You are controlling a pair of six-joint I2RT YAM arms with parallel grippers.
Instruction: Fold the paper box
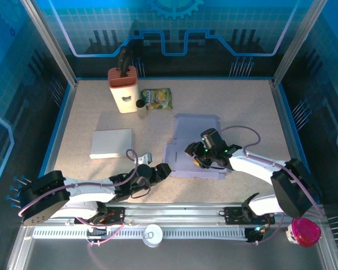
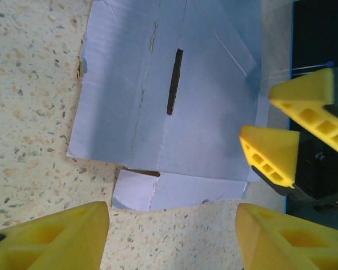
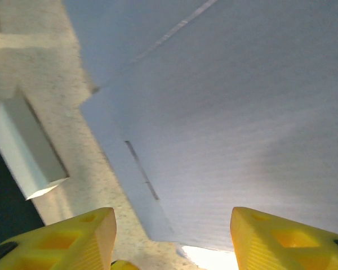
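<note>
Folding seems barely begun: the flat lilac cardboard box blank [image 1: 194, 128] lies on the speckled worktop [image 1: 242, 107] just ahead of the open left jaws, under the open right jaws; next, pinch the near flap [image 2: 174, 191].

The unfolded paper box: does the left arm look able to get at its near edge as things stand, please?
Probably yes: the left gripper is open just short of the paper box, bare table between them; the right gripper alongside may crowd it.
</note>
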